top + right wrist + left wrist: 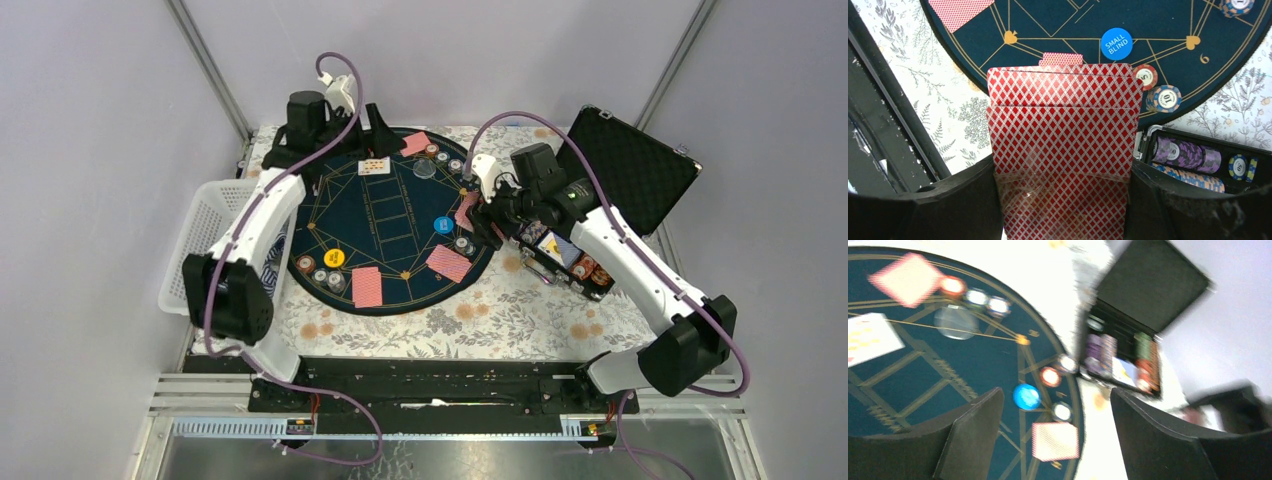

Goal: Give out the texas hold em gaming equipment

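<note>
Cards — a red-backed stack — sit clamped in my right claw over the right edge of the mat; my left claw hangs open and empty at its far edge. An even squeeze should let one card slide off cleanly.

Each arm is made of long white parts and fat, round black joints. The left arm and the right arm look the same. A thin purple cable loops along each one. The left gripper has two flat black fingers shaped like wedges. The right gripper has thick black fingers too, a bit rough and dusty. Both arms are fixed to a black bar at the near edge of the table.
</note>
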